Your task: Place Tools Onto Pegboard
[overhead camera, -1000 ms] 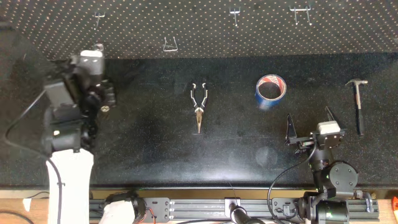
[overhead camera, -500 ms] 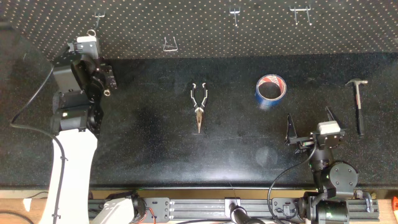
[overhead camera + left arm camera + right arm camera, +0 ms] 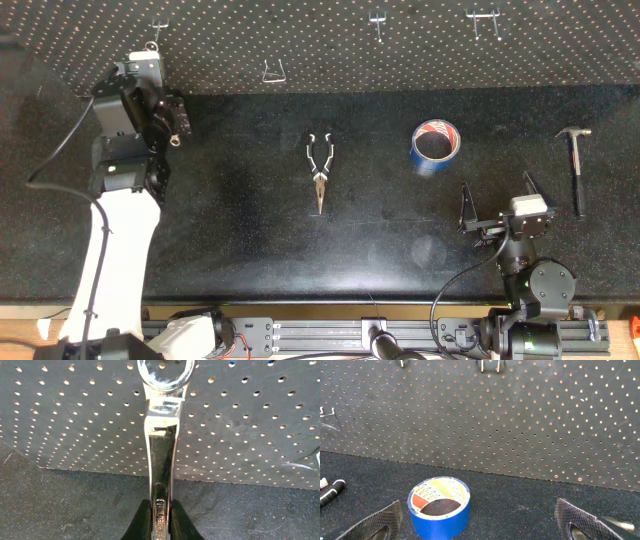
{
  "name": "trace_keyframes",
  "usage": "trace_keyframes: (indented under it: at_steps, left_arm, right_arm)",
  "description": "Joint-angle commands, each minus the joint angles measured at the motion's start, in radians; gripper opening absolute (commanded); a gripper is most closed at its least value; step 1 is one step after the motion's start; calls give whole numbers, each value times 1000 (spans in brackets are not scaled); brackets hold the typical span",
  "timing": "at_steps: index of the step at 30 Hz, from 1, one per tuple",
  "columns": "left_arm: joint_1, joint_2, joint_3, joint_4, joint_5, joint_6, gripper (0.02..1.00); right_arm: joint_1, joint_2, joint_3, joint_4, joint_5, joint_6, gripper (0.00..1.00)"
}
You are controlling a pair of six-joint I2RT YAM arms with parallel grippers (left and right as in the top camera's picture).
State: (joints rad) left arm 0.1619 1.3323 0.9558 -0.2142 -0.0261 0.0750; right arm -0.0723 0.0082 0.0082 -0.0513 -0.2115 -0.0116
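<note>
**Step in hand: hang the wrench on the pegboard.**

1. Status. The left gripper (image 3: 150, 62) sits in the upper left of the top view, at the edge of the pegboard (image 3: 420, 50). It is clamped on the handle of the wrench (image 3: 161, 450). The ring end points away from the fingers and stands in front of the perforated panel. A wire hook (image 3: 157, 22) is mounted just above the gripper in the top view and is the likely target.

2. Alignment. Whether the ring is already over the hook tip cannot be determined, as the ring is cut off at the frame edge. Centre the ring opening on the hook tip before advancing. Keep the handle hanging straight so that the ring meets the hook squarely.

3. Seating. Advance slowly toward the panel, then lower until the ring bears on the hook. Contact between wrench and panel risks twisting the handle in the grip.

4. Release. Open the fingers only once the hook carries the weight, and withdraw straight back.

5. Other items. The right gripper (image 3: 496, 188) rests in the lower right with its fingers apart, holding nothing. The pliers (image 3: 320, 168) at centre, the tape roll (image 3: 436, 146) to their right and the hammer (image 3: 576, 165) at the right edge lie on the black mat (image 3: 250, 230), not yet hung.
</note>
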Motion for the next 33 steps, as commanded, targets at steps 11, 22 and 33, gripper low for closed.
trace_keyframes:
  at_steps: [11,22,33]
  left_arm:
    - [0,3,12,53,-19,18,996]
    - [-112,-387,26,-619,127,-318,998]
    - [-653,481,438,-734,118,-706,998]
  right_arm:
    - [-1,-5,-4,-2,1,15,1000]
    - [-1,-5,-4,-2,1,15,1000]
    - [-1,-5,-4,-2,1,15,998]
